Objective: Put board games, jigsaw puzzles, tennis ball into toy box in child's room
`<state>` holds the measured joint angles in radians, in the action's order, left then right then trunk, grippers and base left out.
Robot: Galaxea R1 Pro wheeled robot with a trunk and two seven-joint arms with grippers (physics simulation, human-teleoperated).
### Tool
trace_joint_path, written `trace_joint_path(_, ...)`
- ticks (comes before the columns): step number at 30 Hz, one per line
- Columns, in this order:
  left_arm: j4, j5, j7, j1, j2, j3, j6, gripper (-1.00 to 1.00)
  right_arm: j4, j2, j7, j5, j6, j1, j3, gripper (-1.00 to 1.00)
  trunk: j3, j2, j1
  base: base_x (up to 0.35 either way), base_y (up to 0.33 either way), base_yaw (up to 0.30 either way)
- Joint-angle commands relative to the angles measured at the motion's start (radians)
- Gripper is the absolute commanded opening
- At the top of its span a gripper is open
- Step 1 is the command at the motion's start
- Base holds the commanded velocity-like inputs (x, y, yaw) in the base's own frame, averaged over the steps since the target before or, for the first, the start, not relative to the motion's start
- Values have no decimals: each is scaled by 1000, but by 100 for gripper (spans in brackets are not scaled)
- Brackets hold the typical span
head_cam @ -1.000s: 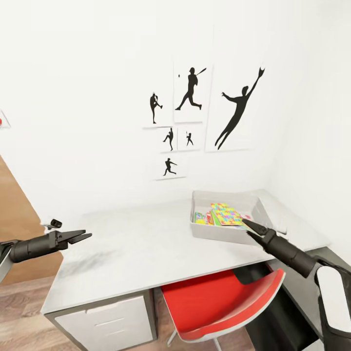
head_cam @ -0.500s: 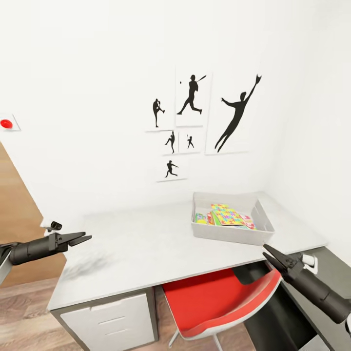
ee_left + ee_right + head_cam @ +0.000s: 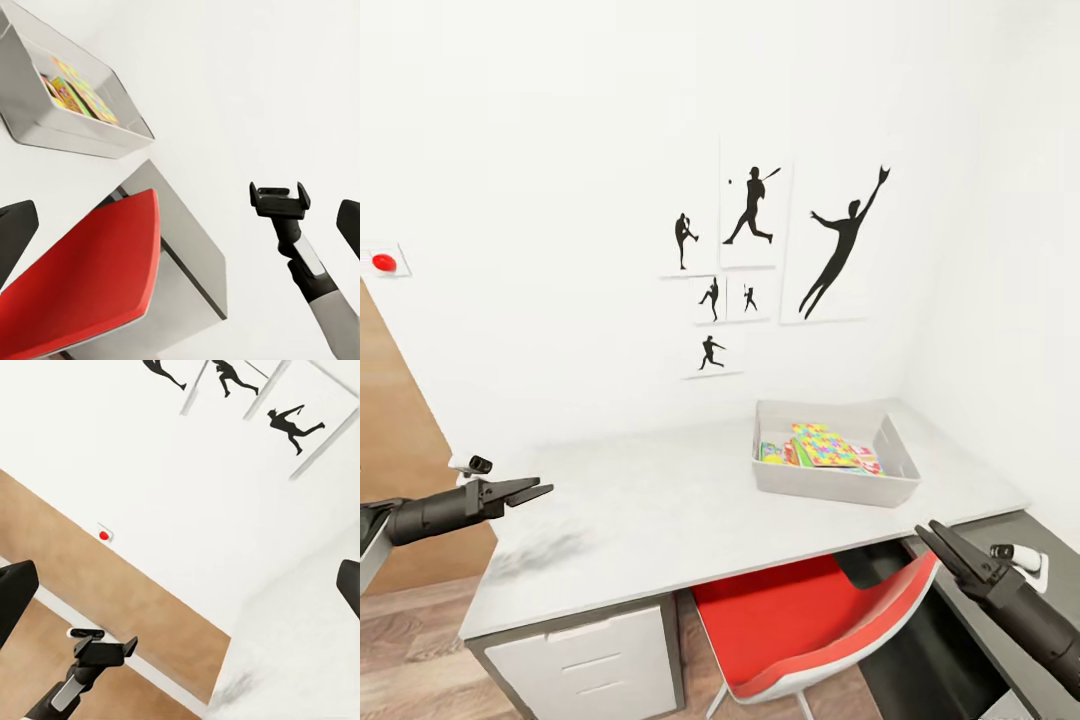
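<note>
The grey toy box [image 3: 830,488] stands on the table [image 3: 660,500] at its back right, also seen as the toy box [image 3: 75,139] from the left wrist. Inside lie a jigsaw puzzle [image 3: 822,443] on top and printed board games [image 3: 771,450] beneath it. The tennis ball is not discernible, and the bed is out of view. My left gripper [image 3: 540,492] hovers open and empty over the table's left end. My right gripper [image 3: 930,530] hangs open and empty off the table's front right, below the box. It also shows as the right gripper [image 3: 279,201] from the left wrist.
A red chair [image 3: 810,620] is tucked under the table's middle. White drawers [image 3: 590,655] sit under the left end, a lower dark section [image 3: 1000,590] at the right. Silhouette posters [image 3: 780,250] hang on the wall behind. A wooden panel [image 3: 390,430] is at left.
My right gripper has drawn back from the toy box, moving down and right past the table's front edge. The camera shifted slightly. The left arm has barely moved.
</note>
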<state>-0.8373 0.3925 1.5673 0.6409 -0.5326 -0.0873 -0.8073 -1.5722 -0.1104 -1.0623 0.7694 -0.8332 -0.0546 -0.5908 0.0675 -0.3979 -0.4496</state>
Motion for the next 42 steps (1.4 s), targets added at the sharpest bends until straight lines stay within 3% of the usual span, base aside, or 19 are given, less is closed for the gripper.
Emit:
trace_joint_path(1,0,0,3,1,0,1,-11,100,4,1,-1,2,-2,-1,0,100,1,-2,0,-98,0,0)
trace_joint_path(14,0,0,3,0,0,0,-10,100,17,-2,3,-1,23,-1,-5,100,-21,-2,0,-23,0,0)
trace_joint_path(19,0,0,3,-1,-2,-3,-11,100,35,-1,1,-35,22,-2,-6,100,-29,-2,0,-114,0,0)
trace_joint_path(27,0,0,3,-4,-1,0,-12,100,38,-1,-1,-43,23,-2,-8,100,-42,-2,0,-17,0,0)
trace_joint_path(37,0,-2,3,-4,31,0,-18,100,39,-3,-11,-39,21,-3,-9,100,-59,-2,0,0,0,0)
trace_joint_path(39,0,-4,3,-6,51,2,-16,100,38,-2,-21,-40,22,-3,-9,100,-62,-2,0,-8,0,0)
trace_joint_path(42,2,-7,3,-36,64,2,-14,100,38,-2,-25,-43,22,-3,-9,100,-67,-2,0,-55,93,-13)
